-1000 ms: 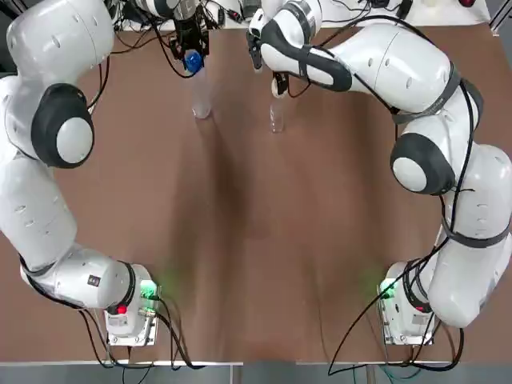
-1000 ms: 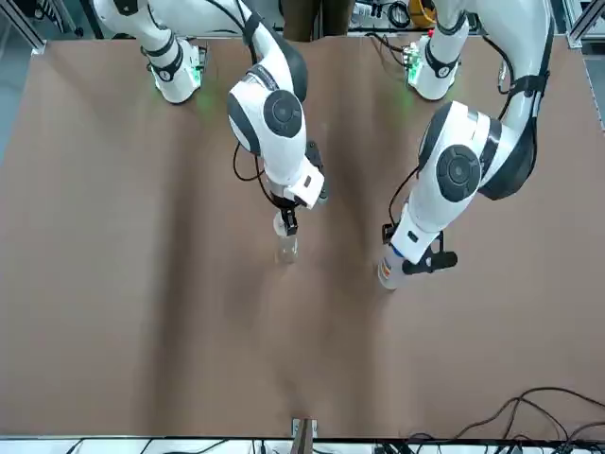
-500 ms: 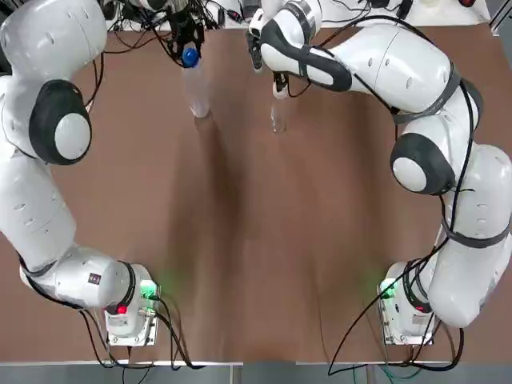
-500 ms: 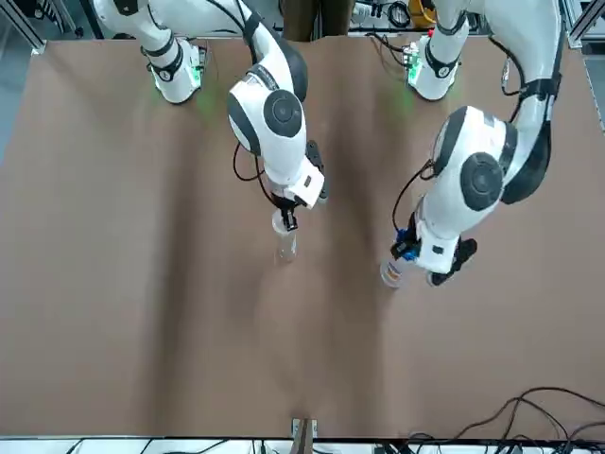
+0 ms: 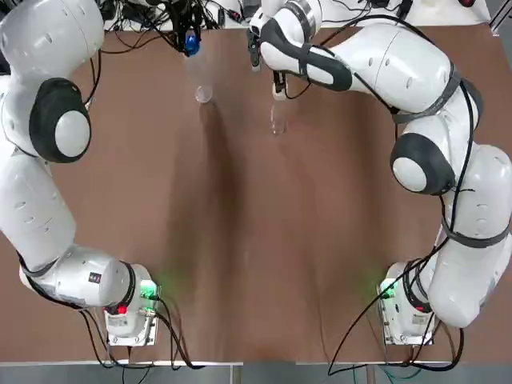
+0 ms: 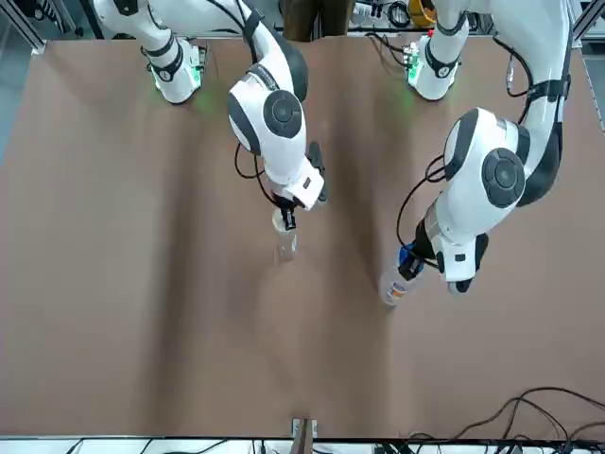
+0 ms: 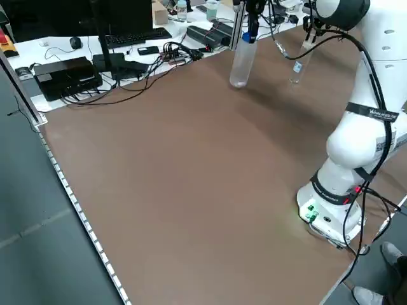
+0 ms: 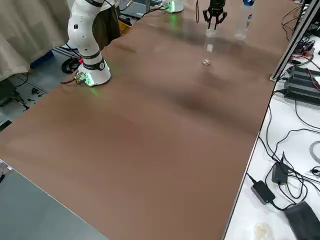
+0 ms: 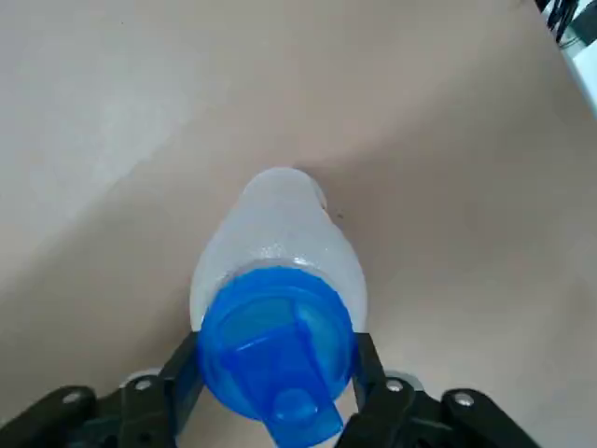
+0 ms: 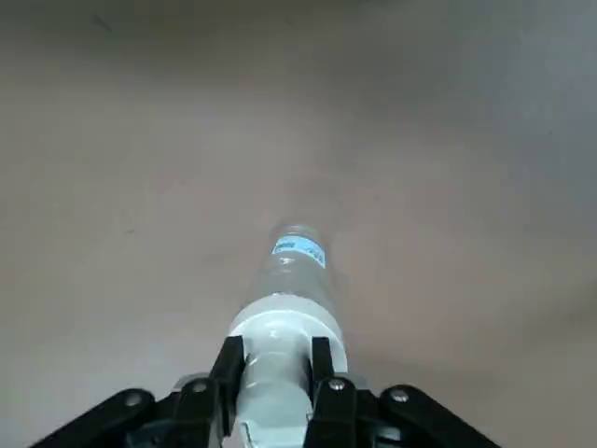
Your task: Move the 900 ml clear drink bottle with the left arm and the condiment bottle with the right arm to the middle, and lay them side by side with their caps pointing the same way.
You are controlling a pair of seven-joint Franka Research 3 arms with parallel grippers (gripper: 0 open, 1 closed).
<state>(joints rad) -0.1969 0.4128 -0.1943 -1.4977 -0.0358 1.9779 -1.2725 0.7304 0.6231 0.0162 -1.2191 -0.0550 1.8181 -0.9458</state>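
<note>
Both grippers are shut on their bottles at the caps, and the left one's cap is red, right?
No, the left wrist view shows a blue cap on the clear drink bottle. Otherwise right: left gripper holds it and right gripper holds the condiment bottle, both at the cap.

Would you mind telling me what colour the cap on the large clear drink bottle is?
Blue; the cap shows best in the left wrist view.
</note>
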